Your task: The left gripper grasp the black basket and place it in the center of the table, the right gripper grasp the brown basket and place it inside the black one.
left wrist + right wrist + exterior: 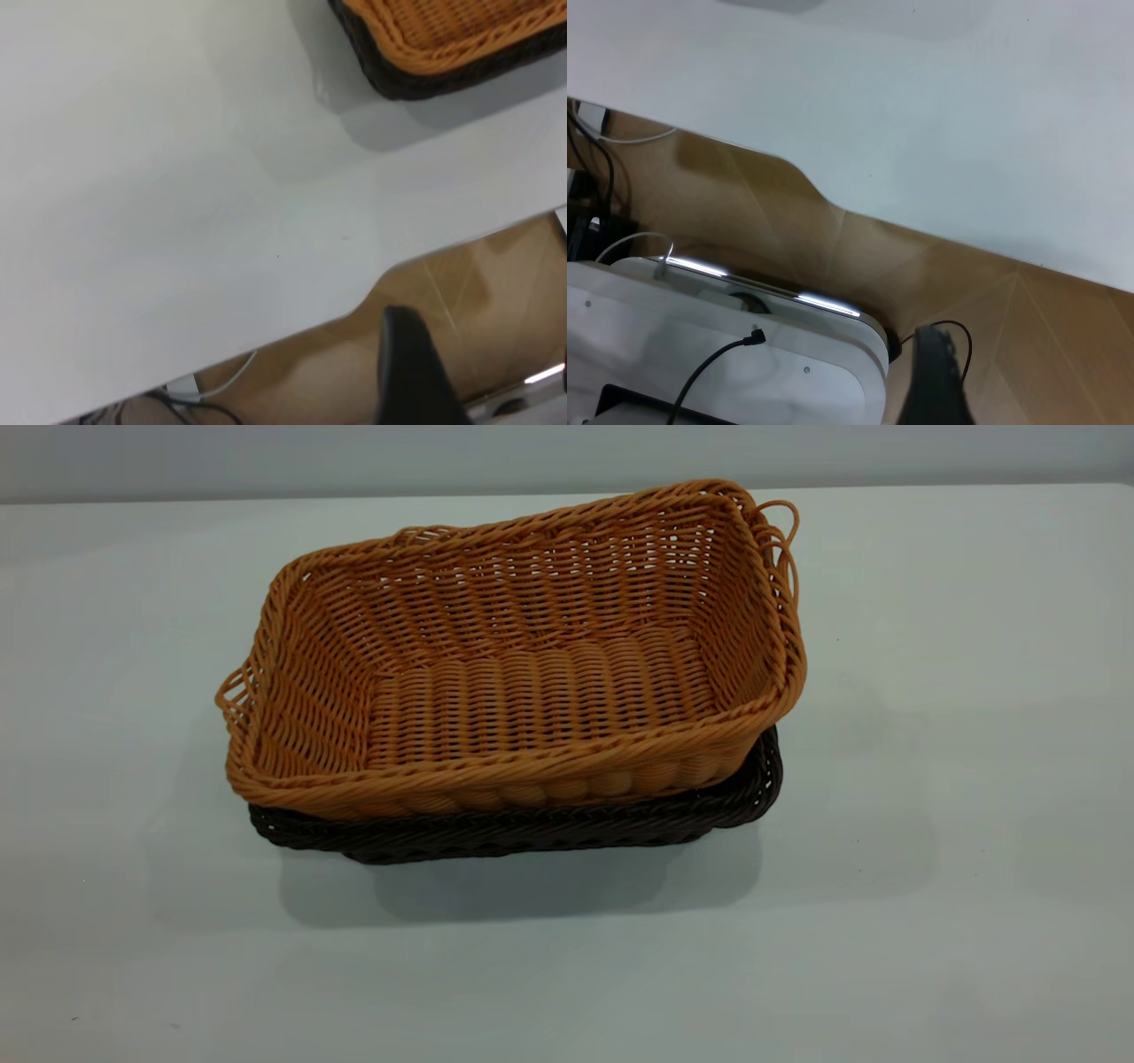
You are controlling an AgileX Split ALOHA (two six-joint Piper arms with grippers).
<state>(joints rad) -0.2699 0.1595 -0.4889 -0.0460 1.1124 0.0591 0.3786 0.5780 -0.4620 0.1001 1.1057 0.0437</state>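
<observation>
The brown basket (532, 682) sits nested inside the black basket (567, 828) in the middle of the table (930, 868), slightly skewed, so the black rim shows only along the near and right sides. In the left wrist view a corner of both shows, the brown basket (461, 31) within the black basket's (399, 84) rim. The left gripper (407, 372) is a blurred black shape beyond the table's edge, over the floor and far from the baskets. The right gripper (935, 381) is also off the table, over the floor. Neither gripper shows in the exterior view.
The table's edge (354, 305) has a curved notch, with brown floor (443, 292) below it. A white device (726, 354) with cables stands on the floor near the right gripper.
</observation>
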